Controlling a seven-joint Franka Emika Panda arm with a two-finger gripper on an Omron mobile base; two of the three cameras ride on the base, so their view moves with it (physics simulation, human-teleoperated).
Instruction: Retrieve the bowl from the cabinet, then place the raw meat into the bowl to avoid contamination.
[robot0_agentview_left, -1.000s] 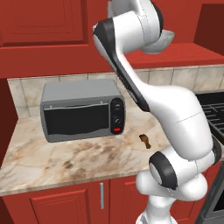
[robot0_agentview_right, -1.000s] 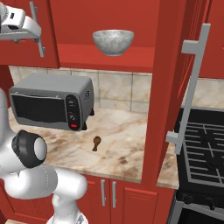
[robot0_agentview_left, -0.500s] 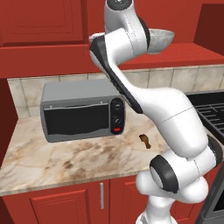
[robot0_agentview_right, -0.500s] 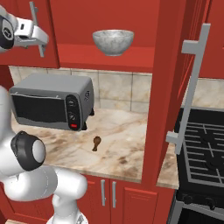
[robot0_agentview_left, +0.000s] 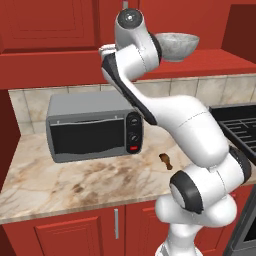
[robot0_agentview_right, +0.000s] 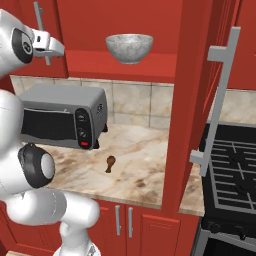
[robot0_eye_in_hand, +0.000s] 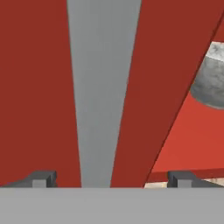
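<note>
The gray bowl (robot0_agentview_right: 129, 47) stands on the shelf of the open red cabinet (robot0_agentview_right: 120, 20); it also shows as the bowl (robot0_agentview_left: 178, 45) past my arm and as the bowl (robot0_eye_in_hand: 211, 83) at the right edge of the hand view. The raw meat (robot0_agentview_right: 109, 162), a small brown drumstick, lies on the marble counter; the raw meat (robot0_agentview_left: 166, 161) sits right of the toaster oven. My gripper (robot0_agentview_right: 52, 46) is up at the shut left door, left of the bowl. My gripper (robot0_eye_in_hand: 113, 178) is open, its tips either side of the door's silver bar handle (robot0_eye_in_hand: 103, 87), not pinching it.
A gray toaster oven (robot0_agentview_left: 92, 132) stands on the marble counter (robot0_agentview_right: 145, 155). The cabinet's right door (robot0_agentview_right: 192, 100) hangs open over the counter with its long handle (robot0_agentview_right: 220, 100). A black stove (robot0_agentview_right: 235, 165) is at the right.
My upper arm has swung left, uncovering the bowl in the left base view. The hand has moved closer to the left door's handle. Bowl and meat have not moved.
</note>
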